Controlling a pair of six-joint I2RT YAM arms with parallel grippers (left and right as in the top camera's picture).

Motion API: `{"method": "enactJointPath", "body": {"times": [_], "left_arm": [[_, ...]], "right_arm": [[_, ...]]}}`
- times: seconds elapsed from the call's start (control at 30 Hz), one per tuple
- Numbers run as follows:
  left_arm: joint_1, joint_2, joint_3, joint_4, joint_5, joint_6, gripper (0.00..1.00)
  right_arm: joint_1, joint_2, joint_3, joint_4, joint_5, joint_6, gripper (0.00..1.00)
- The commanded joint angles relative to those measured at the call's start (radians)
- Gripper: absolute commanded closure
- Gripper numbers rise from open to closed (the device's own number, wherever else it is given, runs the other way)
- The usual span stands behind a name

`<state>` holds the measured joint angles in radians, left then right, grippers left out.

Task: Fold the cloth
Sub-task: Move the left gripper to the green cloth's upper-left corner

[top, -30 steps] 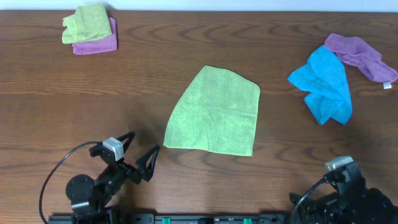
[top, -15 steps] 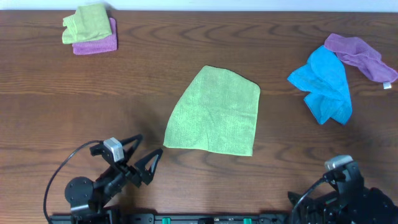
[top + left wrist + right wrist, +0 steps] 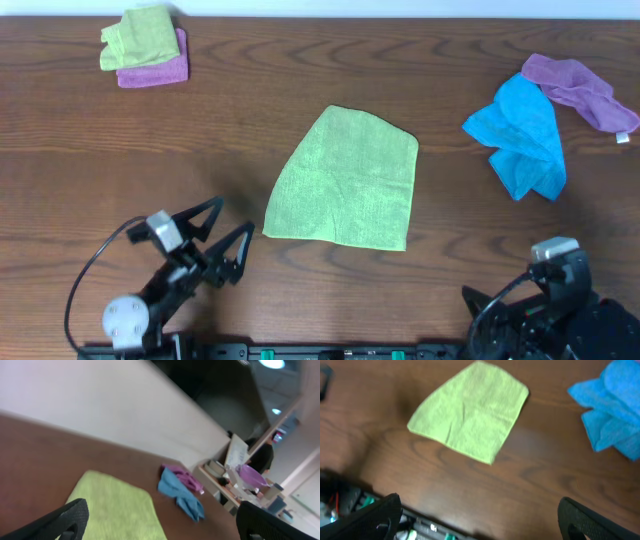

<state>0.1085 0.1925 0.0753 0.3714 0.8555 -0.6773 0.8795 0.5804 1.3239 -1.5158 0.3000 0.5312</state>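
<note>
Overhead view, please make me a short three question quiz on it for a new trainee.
1. True or false: the lime-green cloth in the middle lies spread out, not folded.
2. What overlaps the blue cloth? A) a purple cloth B) a small folded green cloth C) nothing
3. Fill in: the ___ end effector is nearer the middle cloth.
Key: 1 true. 2 A. 3 left; the left end effector stands open beside its near corner.
</note>
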Motion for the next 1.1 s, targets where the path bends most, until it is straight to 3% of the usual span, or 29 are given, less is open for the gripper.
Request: {"method": "enactJointPath", "body": {"times": [0.0, 0.23, 0.37, 0.5, 0.67, 1.07], "left_arm": [[-0.040, 0.216, 0.065, 0.059, -0.018, 0.031, 0.04], [-0.153, 0.776, 0.387, 0.069, 0.088, 0.242, 0.05], [-0.203, 1.051, 0.575, -0.001, 0.088, 0.306, 0.05], [-0.250, 1.286, 0.776, -0.122, 0.084, 0.399, 0.05], [-0.276, 1.520, 1.012, -0.277, 0.045, 0.493, 0.05], [-0.280, 1.883, 1.378, -0.528, -0.026, 0.650, 0.05]], "right_arm": [[0.011, 0.002, -0.003, 0.010, 0.052, 0.014, 0.01], [0.011, 0.002, 0.008, -0.034, 0.036, 0.065, 0.01], [0.010, 0.000, 0.039, -0.183, 0.045, 0.209, 0.01], [0.010, -0.031, 0.042, -0.182, 0.023, 0.216, 0.01], [0.010, -0.035, 0.042, -0.176, 0.064, 0.216, 0.01], [0.010, -0.035, 0.042, -0.123, 0.146, 0.216, 0.01]]}}
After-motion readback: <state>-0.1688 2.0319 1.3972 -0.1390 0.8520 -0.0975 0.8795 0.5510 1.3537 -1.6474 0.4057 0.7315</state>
